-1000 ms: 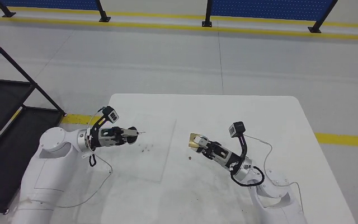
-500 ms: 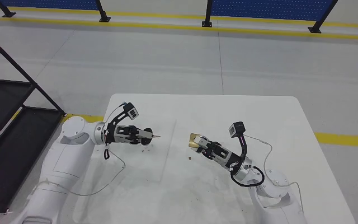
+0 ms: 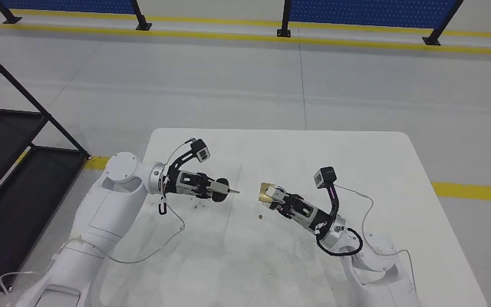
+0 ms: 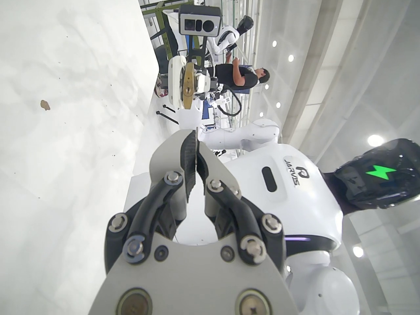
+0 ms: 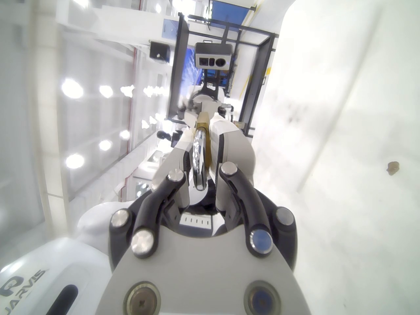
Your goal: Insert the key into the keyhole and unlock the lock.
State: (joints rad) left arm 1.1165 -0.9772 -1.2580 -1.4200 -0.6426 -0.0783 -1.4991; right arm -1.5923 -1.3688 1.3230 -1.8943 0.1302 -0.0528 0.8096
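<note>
top view: key (image 3: 231, 190) faces lock (image 3: 268, 193); gap between

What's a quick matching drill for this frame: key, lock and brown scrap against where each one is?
Things:
1. key
2. lock
3. brown scrap

Places:
A. lying loose on the table
B. clamped in the right gripper
C. clamped in the left gripper

Pairs: 1-C, 2-B, 3-A
</note>
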